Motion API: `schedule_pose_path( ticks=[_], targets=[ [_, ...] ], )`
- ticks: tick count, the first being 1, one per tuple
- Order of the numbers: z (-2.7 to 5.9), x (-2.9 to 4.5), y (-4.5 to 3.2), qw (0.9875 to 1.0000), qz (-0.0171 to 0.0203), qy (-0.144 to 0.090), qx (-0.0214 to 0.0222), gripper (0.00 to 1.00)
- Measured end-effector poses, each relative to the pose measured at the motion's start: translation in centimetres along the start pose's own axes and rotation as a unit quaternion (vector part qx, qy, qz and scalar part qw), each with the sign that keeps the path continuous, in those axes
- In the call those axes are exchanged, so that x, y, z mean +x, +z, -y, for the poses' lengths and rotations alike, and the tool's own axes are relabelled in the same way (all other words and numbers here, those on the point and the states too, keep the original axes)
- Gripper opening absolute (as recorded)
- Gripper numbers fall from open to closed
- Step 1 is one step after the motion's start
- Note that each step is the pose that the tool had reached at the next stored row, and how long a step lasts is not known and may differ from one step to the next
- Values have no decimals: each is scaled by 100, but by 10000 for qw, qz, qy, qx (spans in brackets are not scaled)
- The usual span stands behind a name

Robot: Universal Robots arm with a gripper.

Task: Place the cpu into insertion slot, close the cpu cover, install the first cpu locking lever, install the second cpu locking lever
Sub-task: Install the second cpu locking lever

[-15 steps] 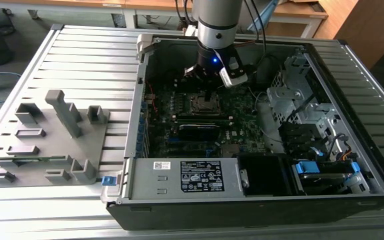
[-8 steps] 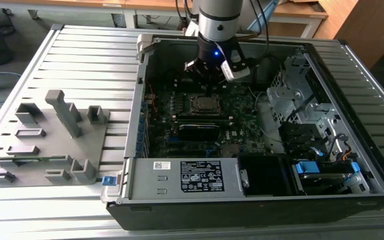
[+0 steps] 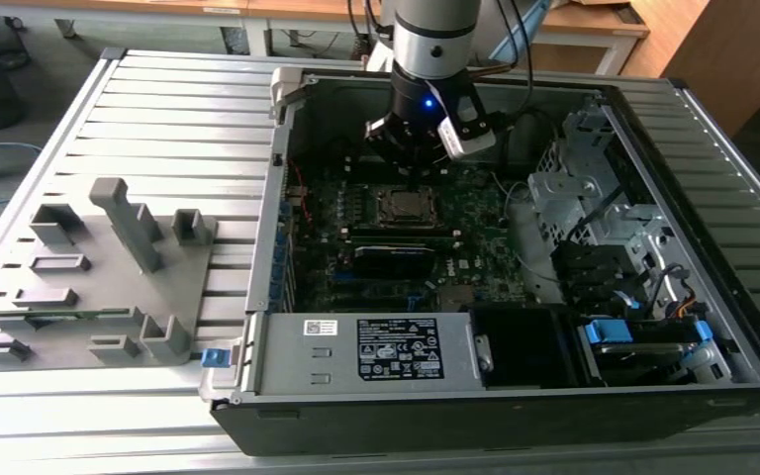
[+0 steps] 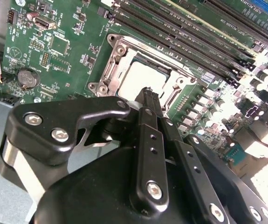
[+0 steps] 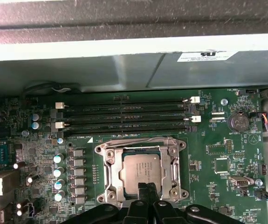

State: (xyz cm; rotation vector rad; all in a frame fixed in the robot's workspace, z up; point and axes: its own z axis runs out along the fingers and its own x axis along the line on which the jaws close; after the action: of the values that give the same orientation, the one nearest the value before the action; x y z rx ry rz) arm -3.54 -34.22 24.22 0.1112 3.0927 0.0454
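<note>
The cpu (image 5: 142, 170) lies flat in the insertion slot (image 5: 99, 150) on the green motherboard, its silver-grey top facing up. The cpu cover (image 5: 110, 171) is down around it as a silvery frame. My gripper (image 5: 146, 186) hovers just over the chip's near edge, its two black fingers pressed together with nothing between them. In the second wrist view the gripper (image 4: 147, 92) points at the edge of the cpu (image 4: 140, 77). In the exterior view the gripper (image 3: 414, 174) hangs inside the open computer case, straight above the insertion slot (image 3: 407, 205).
Long black memory slots (image 5: 124, 116) run beside the socket, toward the case wall. A white-labelled power supply (image 3: 367, 351) fills the case's near side, and drive bays (image 3: 592, 228) stand at the exterior view's right. A grey parts fixture (image 3: 90, 277) stands outside the case on the slatted table.
</note>
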Motion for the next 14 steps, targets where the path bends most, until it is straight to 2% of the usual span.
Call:
schedule_pose_path(
  ticks=[14],
  targets=[
    [-1,-2,-33,10000,0,0,0,10]
  ],
)
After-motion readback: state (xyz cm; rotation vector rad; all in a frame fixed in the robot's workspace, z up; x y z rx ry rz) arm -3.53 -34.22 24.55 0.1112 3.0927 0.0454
